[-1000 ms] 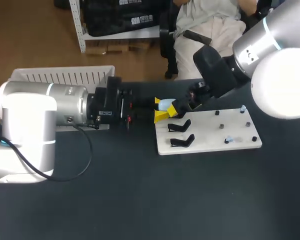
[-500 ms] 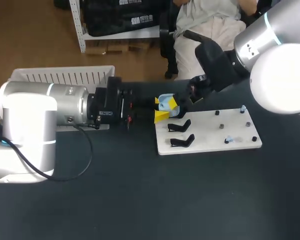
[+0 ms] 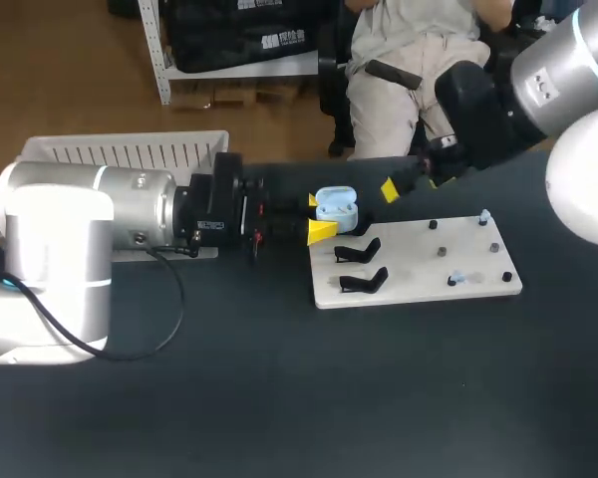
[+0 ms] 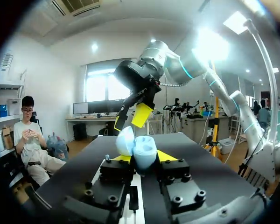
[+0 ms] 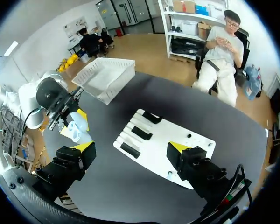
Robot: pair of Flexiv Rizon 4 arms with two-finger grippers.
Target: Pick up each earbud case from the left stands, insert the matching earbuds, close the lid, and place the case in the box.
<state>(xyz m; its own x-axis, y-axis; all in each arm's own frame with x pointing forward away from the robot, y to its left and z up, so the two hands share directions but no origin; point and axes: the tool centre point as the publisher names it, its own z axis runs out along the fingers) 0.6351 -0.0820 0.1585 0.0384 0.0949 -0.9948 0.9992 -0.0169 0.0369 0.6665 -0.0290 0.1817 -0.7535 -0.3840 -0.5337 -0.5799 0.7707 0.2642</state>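
Note:
A light blue earbud case (image 3: 336,208) with its lid up is held at the far left corner of the white board (image 3: 419,289), and my left gripper (image 3: 321,221) is shut on it. In the left wrist view the case (image 4: 137,149) sits between the yellow tips of the left gripper (image 4: 140,157). My right gripper (image 3: 397,185) hangs open behind the board, apart from the case. From the right wrist the right gripper (image 5: 129,148) stands wide open high above the board (image 5: 158,156), with the case (image 5: 76,130) off to one side. Small pale earbuds (image 3: 458,279) lie on the board's right part.
Black stands (image 3: 359,249) sit empty on the board's left part, with several small pegs (image 3: 442,251) to their right. A white slatted box (image 3: 130,154) stands at the table's far left, behind my left arm. Dark bare tabletop spreads in front of the board.
My right gripper has drawn away from the case, up and to the right, leaving the case in the left gripper. The left arm has stayed put.

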